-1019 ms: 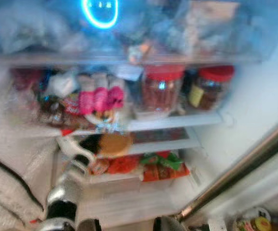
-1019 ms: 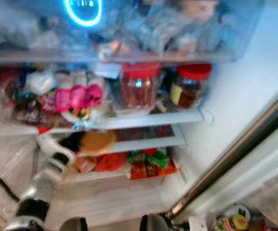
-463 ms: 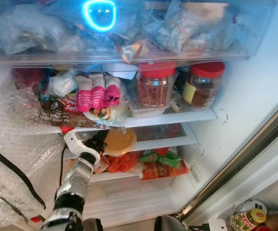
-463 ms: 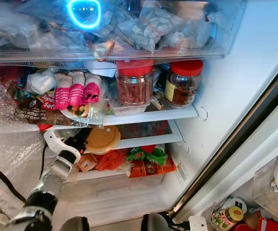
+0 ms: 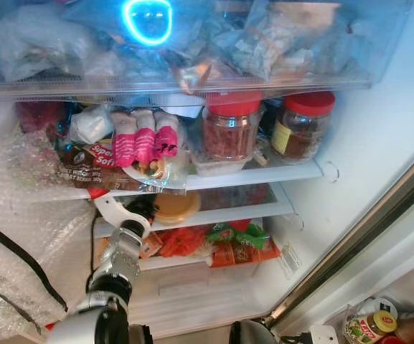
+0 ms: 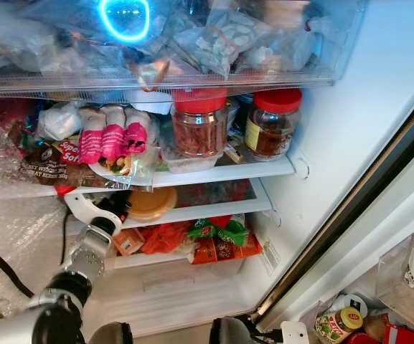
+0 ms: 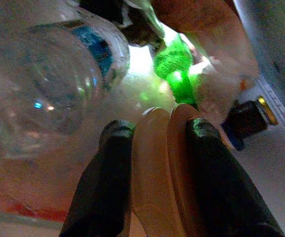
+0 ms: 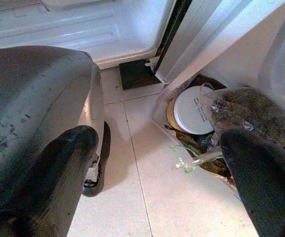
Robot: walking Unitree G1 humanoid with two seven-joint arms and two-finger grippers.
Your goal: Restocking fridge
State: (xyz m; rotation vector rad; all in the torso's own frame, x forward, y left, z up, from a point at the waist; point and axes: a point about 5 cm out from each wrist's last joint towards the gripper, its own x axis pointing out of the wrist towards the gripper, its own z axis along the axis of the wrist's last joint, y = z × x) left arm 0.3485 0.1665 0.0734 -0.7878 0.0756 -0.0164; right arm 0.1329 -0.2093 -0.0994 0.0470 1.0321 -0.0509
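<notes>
1. Left gripper [image 7: 154, 148] clamped on tub [image 5: 174, 206], over the middle shelf [image 5: 250, 212].
2. Tub lies flat at gripper's 3 o'clock, shelf beneath.
3. Right gripper [image 8: 157, 173] spread, idle.

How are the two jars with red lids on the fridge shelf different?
The left red-lidded jar is packed with reddish-brown food, while the right red-lidded jar holds something darker. The right jar has a yellow label showing; the left jar shows none. The left jar stands nearer the middle of the shelf, the right jar nearer the fridge wall. Both are clear, upright and closed.
</notes>
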